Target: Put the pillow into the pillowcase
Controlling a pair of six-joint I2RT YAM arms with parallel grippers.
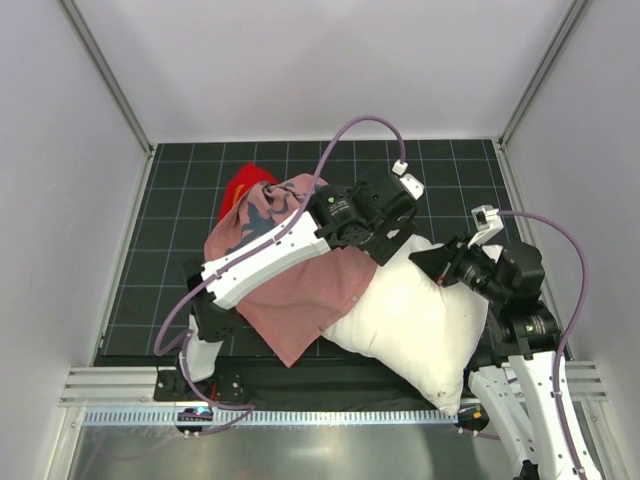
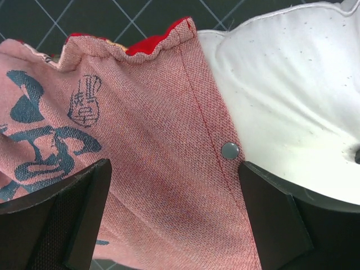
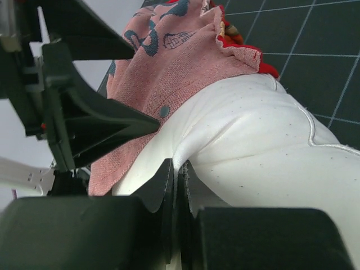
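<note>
The white pillow (image 1: 410,320) lies at the front right of the mat, its far end against the pillowcase (image 1: 290,290). The pillowcase lies left of it, pale pink side up, with red showing at the back (image 1: 245,188). My left gripper (image 1: 385,238) is open and hangs over the pillowcase's stitched edge. In the left wrist view its jaws (image 2: 174,169) straddle pink fabric (image 2: 152,140) by a grey snap button (image 2: 229,150), with the pillow (image 2: 292,101) to the right. My right gripper (image 3: 180,167) is shut on a pinched fold of the pillow (image 3: 253,140), beside the pillowcase (image 3: 169,73).
Both lie on a black gridded mat (image 1: 170,230) enclosed by white walls at the left, back and right. A metal rail (image 1: 300,415) runs along the near edge. The left arm (image 1: 260,262) crosses over the pillowcase. The left gripper's black finger (image 3: 112,118) is close to the right gripper.
</note>
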